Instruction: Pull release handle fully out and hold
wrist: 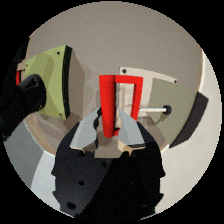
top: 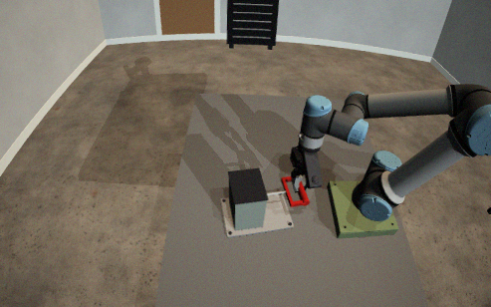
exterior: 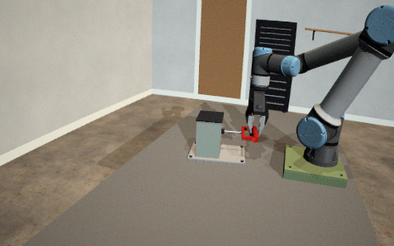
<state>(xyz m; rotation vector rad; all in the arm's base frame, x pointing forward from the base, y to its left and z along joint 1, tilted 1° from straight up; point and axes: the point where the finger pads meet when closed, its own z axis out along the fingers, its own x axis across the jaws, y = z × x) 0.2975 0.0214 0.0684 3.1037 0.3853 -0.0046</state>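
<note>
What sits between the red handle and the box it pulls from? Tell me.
A thin silver rod spans that gap, running from the box to the red handle, on which the pincer is shut. Clearest in the exterior view.

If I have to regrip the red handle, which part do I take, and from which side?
Take the outer crossbar of the red handle, the bar farthest from the box, coming straight down from above. The handle lies flat as an open loop on a thin rod, so one jaw drops inside the loop and one outside. The gripper is shut on that bar this way now.
</note>
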